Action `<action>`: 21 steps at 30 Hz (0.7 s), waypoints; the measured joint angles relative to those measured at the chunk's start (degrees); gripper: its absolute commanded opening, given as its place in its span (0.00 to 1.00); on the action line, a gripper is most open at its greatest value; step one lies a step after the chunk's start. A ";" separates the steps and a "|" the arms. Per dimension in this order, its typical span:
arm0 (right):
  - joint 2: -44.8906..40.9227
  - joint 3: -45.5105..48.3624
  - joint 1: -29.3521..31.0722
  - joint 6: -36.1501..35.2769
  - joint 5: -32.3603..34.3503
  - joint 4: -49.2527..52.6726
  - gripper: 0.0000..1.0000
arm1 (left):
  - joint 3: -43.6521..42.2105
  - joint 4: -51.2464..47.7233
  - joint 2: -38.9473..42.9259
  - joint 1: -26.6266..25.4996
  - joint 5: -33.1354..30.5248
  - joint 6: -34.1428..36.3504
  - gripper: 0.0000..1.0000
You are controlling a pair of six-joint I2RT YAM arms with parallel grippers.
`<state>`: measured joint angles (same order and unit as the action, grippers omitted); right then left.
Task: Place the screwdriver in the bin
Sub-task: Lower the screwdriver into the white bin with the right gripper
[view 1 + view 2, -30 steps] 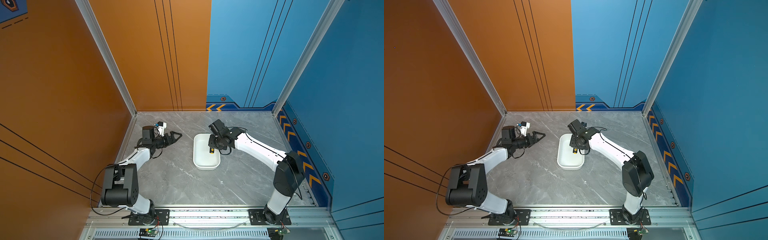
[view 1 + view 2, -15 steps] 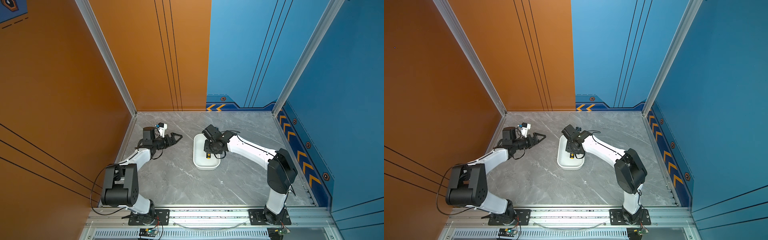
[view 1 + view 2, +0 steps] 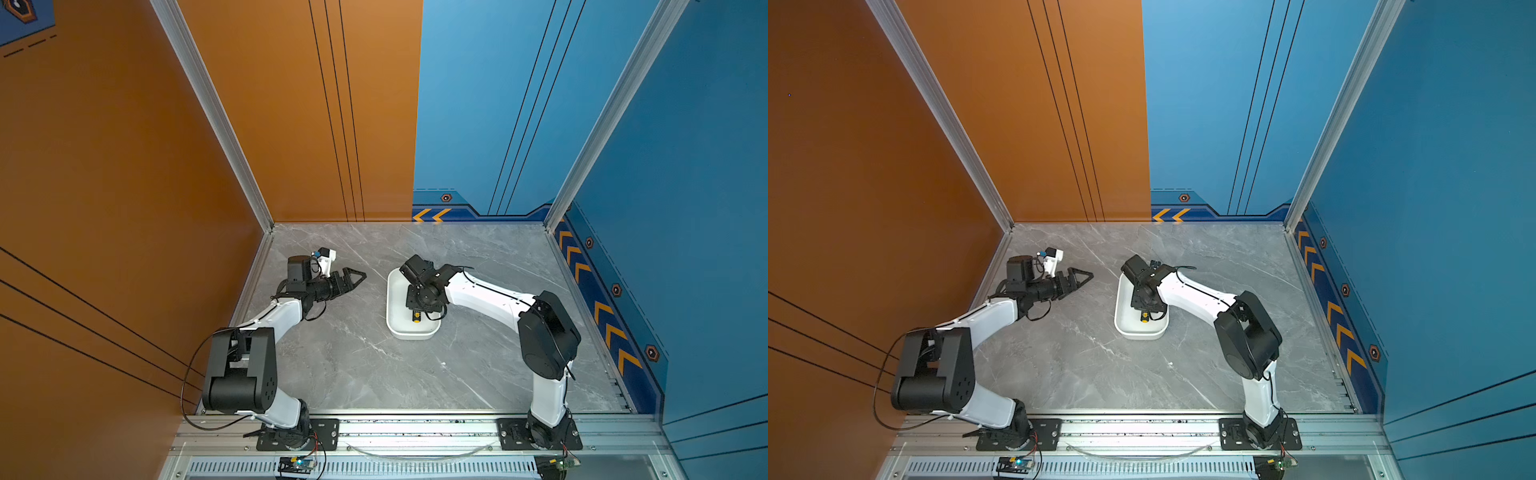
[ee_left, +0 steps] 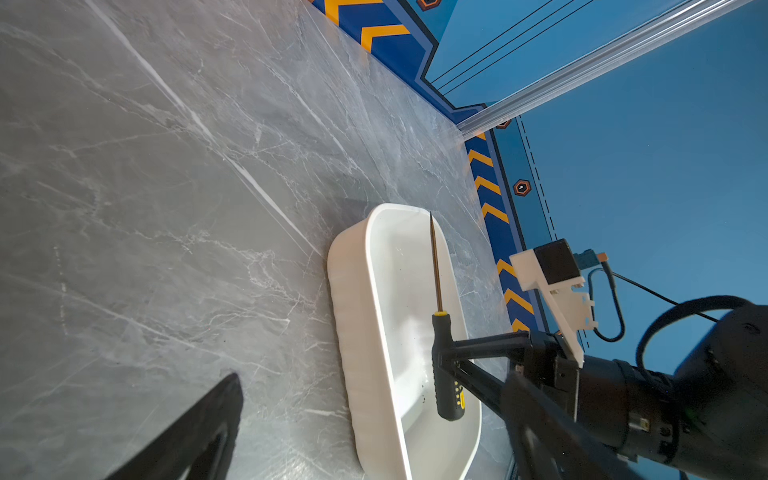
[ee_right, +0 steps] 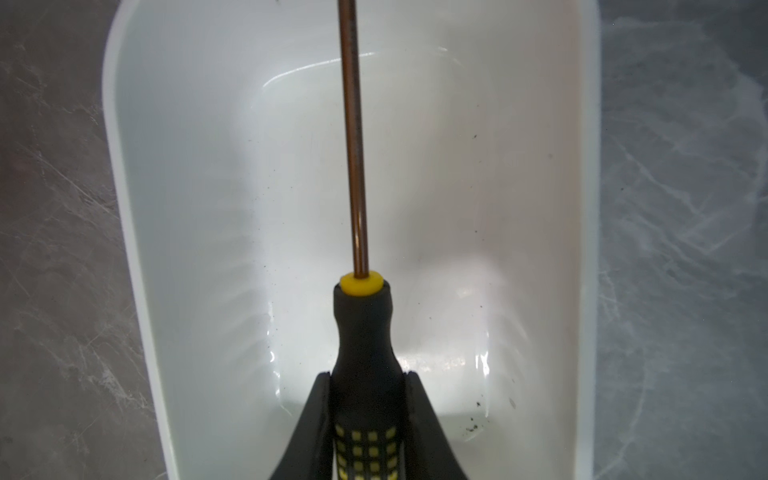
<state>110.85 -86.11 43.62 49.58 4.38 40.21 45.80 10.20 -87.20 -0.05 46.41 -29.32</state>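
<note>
Right gripper: jaws closed tight on the black handle of the screwdriver, one finger on each side, just above the yellow dots.
Screwdriver: held over the inside of the bin and lined up with its long sides. The thin shaft points to the far end of the bin and the handle sits toward the near end.
Screwdriver from the side: the left wrist view shows the screwdriver at about rim height, with its tip near the far rim of the bin. I cannot tell whether any part touches the floor of the bin.
Top views: the right wrist hides most of the tool, and only the yellow end cap peeks out inside the bin.
Bin: white and shallow, it lies flat near the middle of the grey marble table, with its rim in both top views.
Left gripper: apart from the bin on its left side, above the table and pointing toward the bin.
Left gripper hold: two dark fingers show wide apart in the left wrist view, so the jaws look spread apart, with nothing between them.
</note>
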 measured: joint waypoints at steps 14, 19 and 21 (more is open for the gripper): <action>2.58 -0.07 0.33 0.00 -0.02 -0.37 0.00 | -1.84 -0.28 0.00 -2.51 -0.39 0.00 0.98; 4.39 -0.61 0.35 0.00 -0.04 -0.39 0.00 | -2.45 -0.39 0.02 -3.69 -0.44 0.00 0.98; 5.31 -0.85 0.39 -0.02 -0.07 -0.42 0.00 | -2.67 -0.44 0.09 -3.78 -0.48 0.02 0.98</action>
<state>116.16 -86.96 44.01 49.56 4.32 39.79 43.13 9.76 -87.11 -3.84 45.93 -29.30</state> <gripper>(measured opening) 0.212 0.978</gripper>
